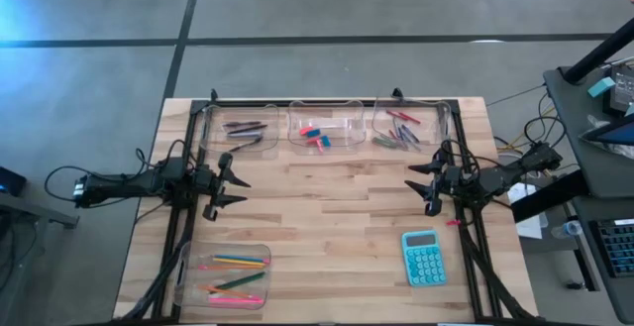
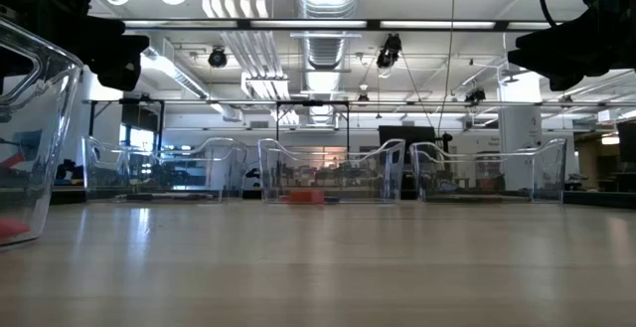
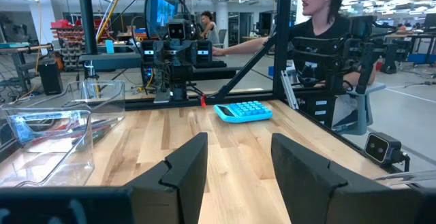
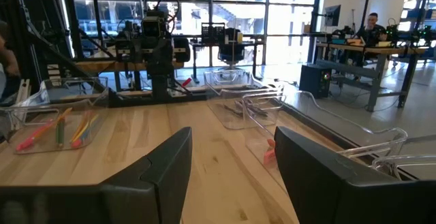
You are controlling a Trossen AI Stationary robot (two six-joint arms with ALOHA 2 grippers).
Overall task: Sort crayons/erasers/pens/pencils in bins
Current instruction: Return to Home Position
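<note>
The left hand (image 1: pixel 238 183) hovers over the left side of the table (image 1: pixel 327 227), fingers apart, holding nothing. The right hand (image 1: pixel 417 183) hovers over the right side, fingers likewise apart and empty. The two hands face each other across bare wood.

Three bins stand in a row along the far edge. The far-left bin (image 1: pixel 241 130) contains the pens (image 1: pixel 244 126), dark sticks lying roughly parallel. The far-centre bin (image 1: pixel 325 128) contains the erasers (image 1: pixel 314 134), pink and blue blocks lying close together. The far-right bin (image 1: pixel 409 124) contains the crayons (image 1: pixel 401 138), short sticks in a loose pile. A fourth bin (image 1: pixel 226 275) stands at the near left corner and contains the pencils (image 1: pixel 238 276), long bright sticks.

A teal calculator (image 1: pixel 424 258) lies flat on the table at the near right, outside all bins. In the left wrist view, a person (image 3: pixel 320 33) is seated beyond the table.
</note>
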